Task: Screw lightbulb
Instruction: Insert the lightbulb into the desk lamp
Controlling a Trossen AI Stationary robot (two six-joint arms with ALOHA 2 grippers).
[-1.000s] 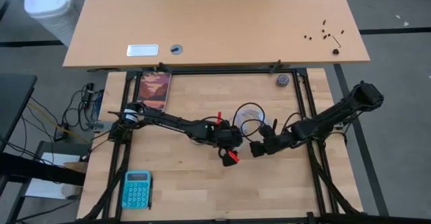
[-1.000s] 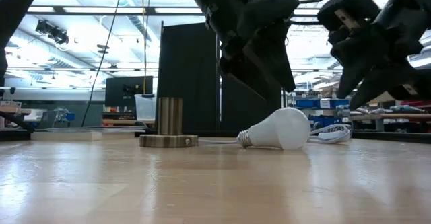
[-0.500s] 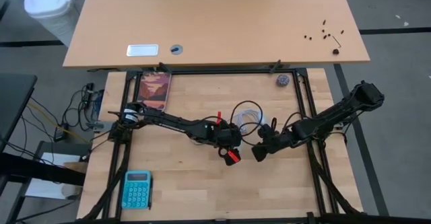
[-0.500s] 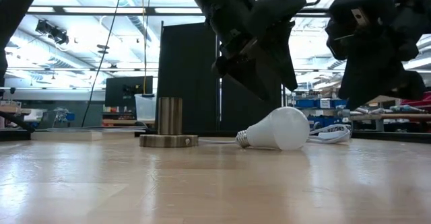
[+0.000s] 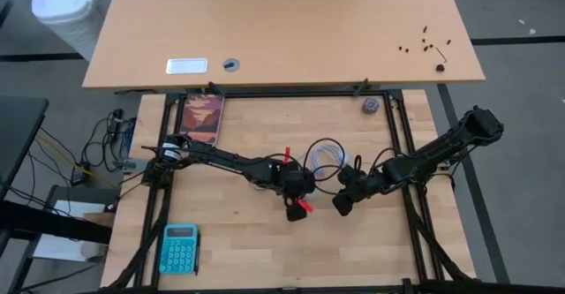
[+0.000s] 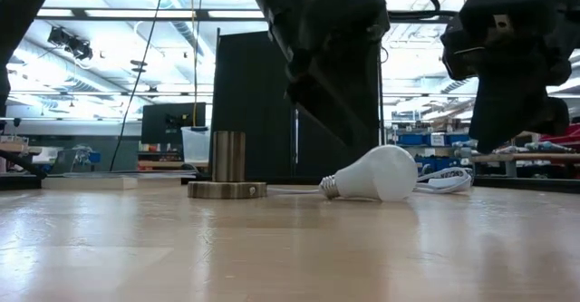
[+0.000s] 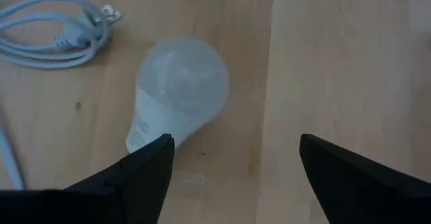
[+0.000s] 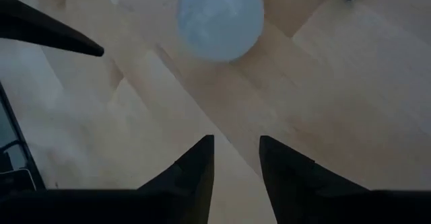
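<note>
Left gripper point(image 7: 232, 160): hovering wide open over the bulb point(image 6: 373, 174), holding nothing. Right gripper point(image 8: 236, 157): narrowly parted, empty, aiming at it. Bulb: lying mid-frame beside the socket point(image 6: 227, 168), not yet grasped; all screwing is remaining.

We are looking down on the table point(image 5: 265, 241), where the lightbulb point(image 6: 372, 175) is lying on its side at centre. The left gripper point(image 5: 296, 197) is hovering at its 9 o'clock, the right gripper point(image 5: 342, 203) at 3. The cord point(image 5: 325, 153) is coiling at 12, the calculator point(image 5: 179, 248) sitting far off at 8.
</note>
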